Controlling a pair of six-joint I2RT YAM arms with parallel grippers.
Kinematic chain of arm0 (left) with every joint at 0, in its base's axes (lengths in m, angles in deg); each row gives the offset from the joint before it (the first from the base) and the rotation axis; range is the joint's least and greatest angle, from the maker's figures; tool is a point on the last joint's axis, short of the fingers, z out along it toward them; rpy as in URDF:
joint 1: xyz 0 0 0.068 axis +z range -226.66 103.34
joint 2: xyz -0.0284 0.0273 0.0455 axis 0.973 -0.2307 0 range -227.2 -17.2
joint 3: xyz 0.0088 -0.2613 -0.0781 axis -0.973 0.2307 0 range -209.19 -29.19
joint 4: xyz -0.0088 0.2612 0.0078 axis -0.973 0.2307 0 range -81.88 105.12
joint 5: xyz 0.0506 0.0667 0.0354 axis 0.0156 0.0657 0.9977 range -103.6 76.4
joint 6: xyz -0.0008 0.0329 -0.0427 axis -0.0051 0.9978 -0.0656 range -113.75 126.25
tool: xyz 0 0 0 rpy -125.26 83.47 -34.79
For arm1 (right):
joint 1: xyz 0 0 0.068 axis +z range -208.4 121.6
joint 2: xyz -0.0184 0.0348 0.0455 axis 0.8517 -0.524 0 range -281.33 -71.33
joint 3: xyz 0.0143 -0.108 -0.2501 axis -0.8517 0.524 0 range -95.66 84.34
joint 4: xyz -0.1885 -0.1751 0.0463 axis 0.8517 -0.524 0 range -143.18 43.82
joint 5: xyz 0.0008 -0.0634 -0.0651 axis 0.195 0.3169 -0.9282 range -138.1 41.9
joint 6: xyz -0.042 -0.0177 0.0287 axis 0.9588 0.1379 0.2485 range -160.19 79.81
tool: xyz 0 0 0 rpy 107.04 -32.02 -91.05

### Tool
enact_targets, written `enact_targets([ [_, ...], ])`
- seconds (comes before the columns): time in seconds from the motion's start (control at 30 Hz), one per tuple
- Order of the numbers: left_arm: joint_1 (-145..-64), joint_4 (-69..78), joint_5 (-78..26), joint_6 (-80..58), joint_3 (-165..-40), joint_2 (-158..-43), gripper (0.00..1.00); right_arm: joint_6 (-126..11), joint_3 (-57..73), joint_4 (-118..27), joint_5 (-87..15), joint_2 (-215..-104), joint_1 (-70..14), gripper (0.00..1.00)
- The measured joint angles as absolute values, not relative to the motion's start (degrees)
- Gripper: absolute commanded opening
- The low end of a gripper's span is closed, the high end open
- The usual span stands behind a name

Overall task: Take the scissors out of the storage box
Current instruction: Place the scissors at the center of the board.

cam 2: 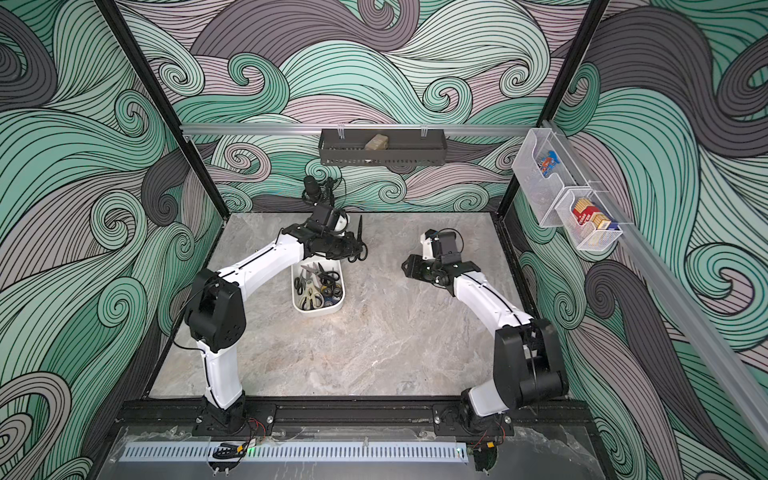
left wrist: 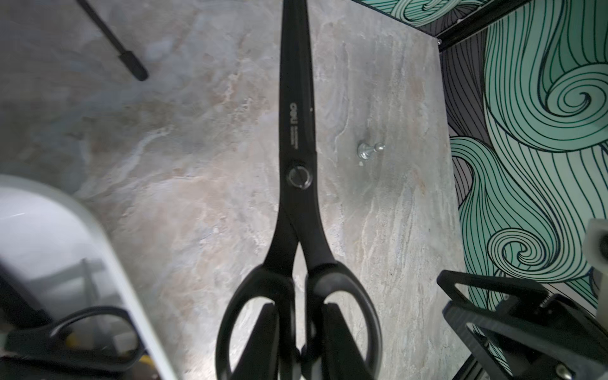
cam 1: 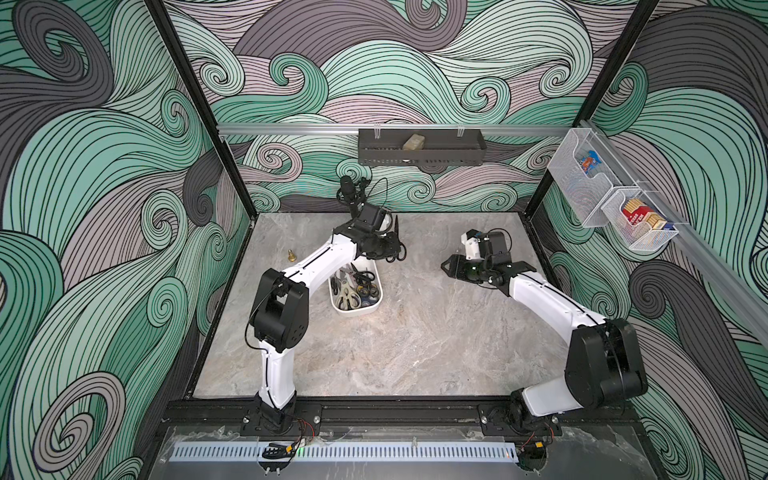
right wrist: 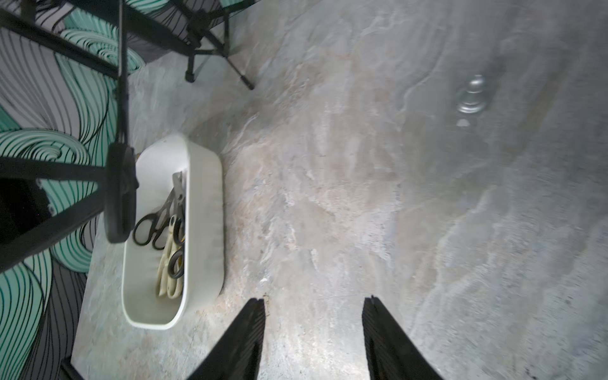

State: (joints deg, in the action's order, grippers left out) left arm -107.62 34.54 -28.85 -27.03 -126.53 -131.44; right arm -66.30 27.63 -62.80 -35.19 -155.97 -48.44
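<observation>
Scissors (cam 1: 353, 286) lie in a heap in the white storage box (cam 1: 357, 312). The box sits on the grey stone worktop (cam 1: 415, 353), a little left of the middle and nearer the far edge than the near one. A pair with cream handles (cam 1: 347, 297) and some pairs with black handles show in the heap in both top views. The right wrist view shows the smooth side wall of the box and the same heap.

One pair of black scissors (left wrist: 296, 131) is out of the box. The left gripper (left wrist: 301, 316) holds it up in the air by the handle rings. Its fingers (left wrist: 268, 329) show inside the two rings and press on the bars between them. The blades are shut and point away toward the far edge of the worktop. In both top views this pair is just to the right of the far part of the box and does not touch it.

The right gripper (right wrist: 314, 299) is open and holds nothing. It hovers over the right half of the worktop, well apart from the box.

A small gold piece (cam 1: 291, 255) stands near the left edge. A small silver piece (right wrist: 470, 97) stands on the worktop too. A black microphone on a stand (cam 1: 347, 189) is at the far edge.
</observation>
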Motion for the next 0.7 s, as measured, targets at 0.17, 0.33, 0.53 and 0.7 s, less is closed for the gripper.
enact_targets([
  [0.17,-111.2,33.7,-28.5,-28.5,-134.8,-140.2,0.00,-67.0,30.7,-62.9,-36.0,-154.9,-53.0,0.52],
  [0.33,-115.0,33.5,-27.7,-30.1,-143.5,-148.3,0.00,-67.6,32.0,-62.9,-36.6,-154.7,-55.7,0.52],
  [0.53,-118.5,33.2,-25.2,-32.5,-148.5,-154.9,0.00,-67.6,32.1,-62.9,-37.1,-154.7,-57.9,0.52],
  [0.7,-119.4,32.9,-21.7,-33.5,-150.4,-159.0,0.00,-67.6,32.3,-62.9,-37.0,-154.6,-58.2,0.52],
])
